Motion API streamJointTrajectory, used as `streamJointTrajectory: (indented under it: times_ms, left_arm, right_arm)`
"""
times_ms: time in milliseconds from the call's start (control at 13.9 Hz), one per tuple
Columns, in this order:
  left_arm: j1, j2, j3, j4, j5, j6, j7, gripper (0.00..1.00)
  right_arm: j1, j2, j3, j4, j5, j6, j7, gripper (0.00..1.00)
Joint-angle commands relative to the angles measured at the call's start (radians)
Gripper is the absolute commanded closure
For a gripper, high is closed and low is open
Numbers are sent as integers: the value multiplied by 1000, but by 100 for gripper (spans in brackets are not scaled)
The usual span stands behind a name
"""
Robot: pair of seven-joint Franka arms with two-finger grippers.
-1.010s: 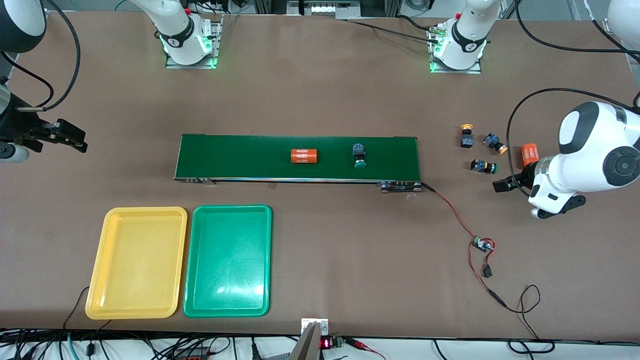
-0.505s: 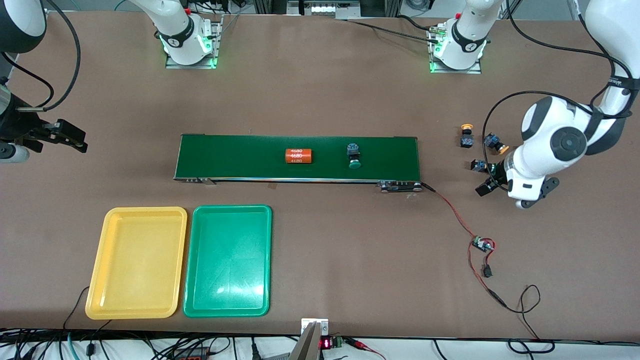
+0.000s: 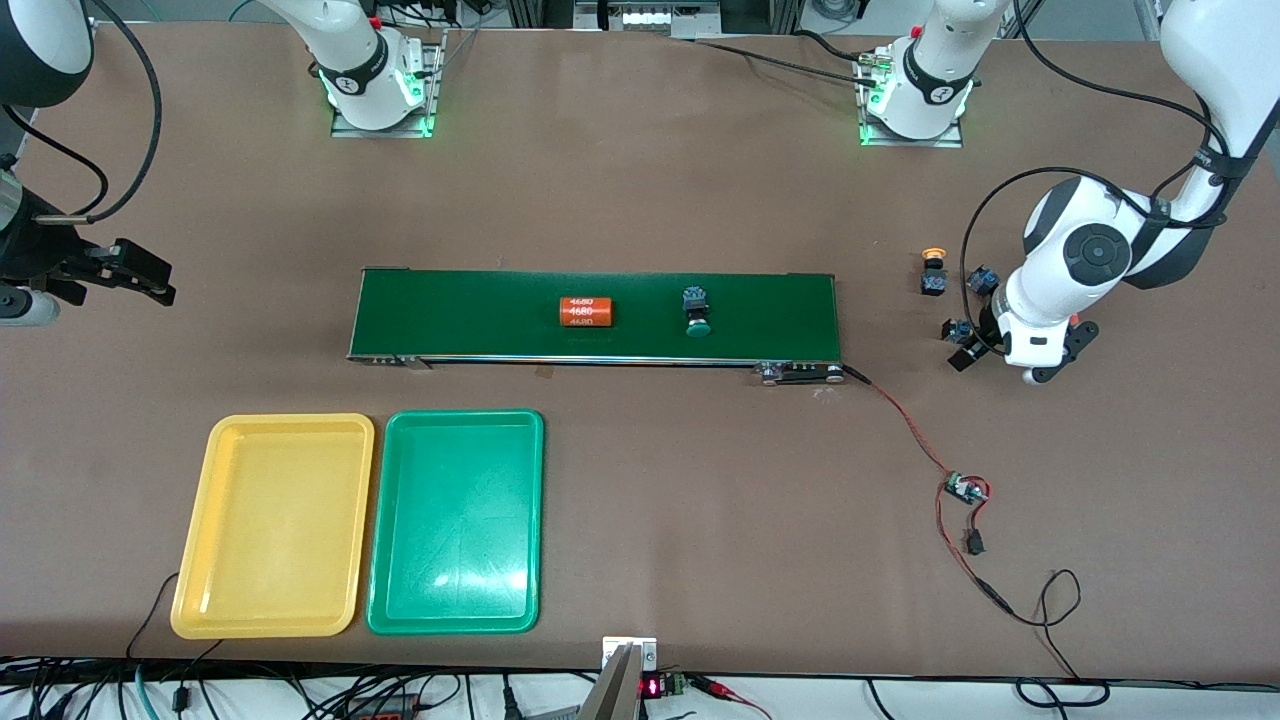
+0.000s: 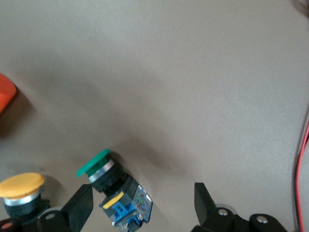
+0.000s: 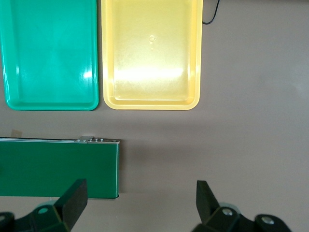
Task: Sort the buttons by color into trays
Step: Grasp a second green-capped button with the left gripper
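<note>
The left gripper (image 4: 142,205) hangs low over the desk (image 3: 640,200) at the left arm's end, jaws spread wide with nothing pinched. A green button (image 4: 118,193) lies tipped on its side between the jaws, close to one of them and clear of the other. A yellow button (image 4: 21,191) stands just outside that same jaw, and an orange cylinder (image 4: 6,93) lies farther off. In the front view another yellow button (image 3: 933,271) stands near this gripper, toward the belt (image 3: 597,316).

On the belt a second green button (image 3: 695,309) lies beside an orange cylinder marked 4680 (image 3: 585,312), well away from both grippers.

The right gripper (image 5: 140,205) waits in the air at the right arm's end of the desk, jaws spread and empty. The yellow tray (image 3: 272,525) and the green tray (image 3: 456,521) sit side by side, a narrow gap between them, both holding nothing.
</note>
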Motion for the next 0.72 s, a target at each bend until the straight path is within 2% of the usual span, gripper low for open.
streamJointTrajectory:
  times_ms: [0,216,361,649]
  left_arm:
    - [13,-24,-3,-62,25,26,-61,12]
    - [20,-21,-3,-73,25,26,-64,13]
    - [18,5,-3,-71,25,26,-77,29]
    - [18,32,1,-68,26,29,-77,43]
  right_arm:
    - [-7,-7,3,-8,15,7,4,0]
    - [-7,-7,3,-8,15,7,4,0]
    - [-7,-7,3,-8,15,7,4,0]
    - [-7,-7,3,-8,15,7,4,0]
